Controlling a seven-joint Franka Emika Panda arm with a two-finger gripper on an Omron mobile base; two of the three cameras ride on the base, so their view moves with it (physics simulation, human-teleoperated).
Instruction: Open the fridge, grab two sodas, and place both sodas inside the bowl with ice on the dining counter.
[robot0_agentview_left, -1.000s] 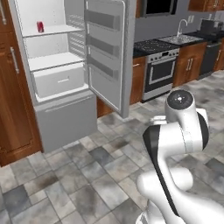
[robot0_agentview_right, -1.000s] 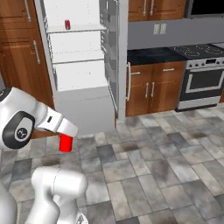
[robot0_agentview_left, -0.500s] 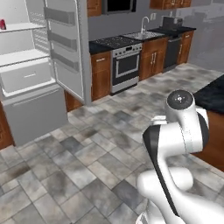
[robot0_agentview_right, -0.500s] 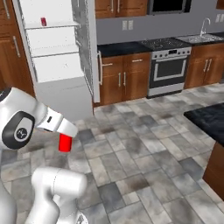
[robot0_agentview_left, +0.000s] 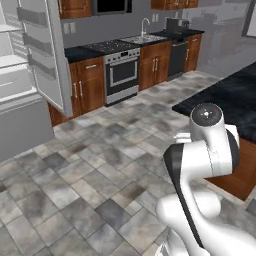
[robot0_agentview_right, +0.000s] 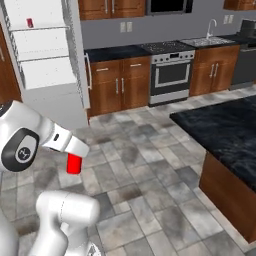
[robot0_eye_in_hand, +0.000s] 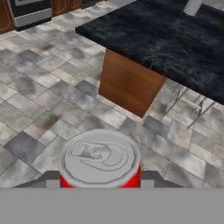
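Both base cameras sit behind the arm, looking forward and down across the tiled floor toward the stove (robot0_agentview_left: 122, 70) (robot0_agentview_right: 172, 72). The left base view has the stove up the middle, the fridge (robot0_agentview_left: 30, 75) left of it and the dining counter (robot0_agentview_left: 227, 97) right of it. The right base view shares all three: fridge (robot0_agentview_right: 45, 55) left of the stove, dining counter (robot0_agentview_right: 225, 130) right. The hand view looks steeply down, close over a soda (robot0_eye_in_hand: 99, 159) top, the dining counter (robot0_eye_in_hand: 166, 37) beyond.

Even, flat rendered light with faint shadows and no glare; the pictures are soft and slightly blurred.
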